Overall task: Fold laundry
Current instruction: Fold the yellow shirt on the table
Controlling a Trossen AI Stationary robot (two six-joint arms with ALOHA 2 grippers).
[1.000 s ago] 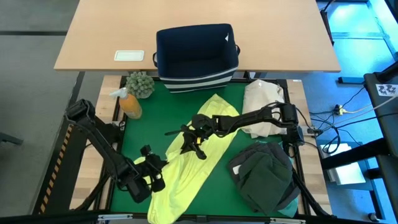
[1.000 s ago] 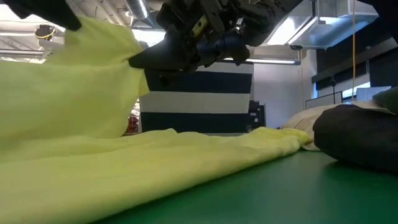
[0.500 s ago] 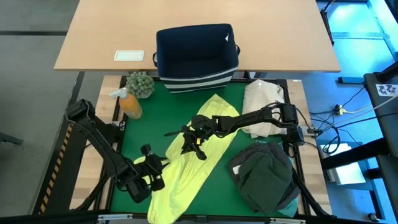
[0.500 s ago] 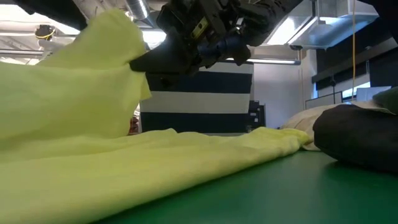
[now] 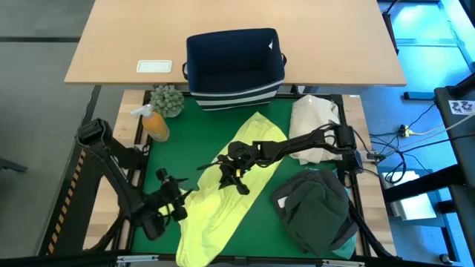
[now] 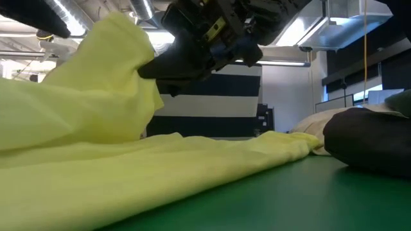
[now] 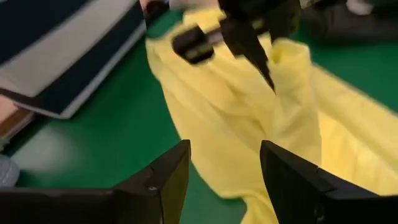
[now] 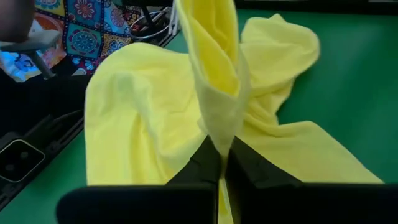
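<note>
Yellow-green shirt [image 5: 223, 200] spread along the middle of the green surface [image 5: 171, 152], one fold pinched and lifted by the right pincer [image 5: 231, 176], clamped on it. Left pincer [image 5: 172, 194] just beside the shirt's edge, fingers apart, empty.

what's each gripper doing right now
Left gripper: open, holding nothing, beside the yellow-green shirt.
Right gripper: shut on the yellow-green shirt, lifting a fold.

Two black jointed arms, each pincer [image 5: 236, 175] with flat dark fingers [image 7: 163, 180].
</note>
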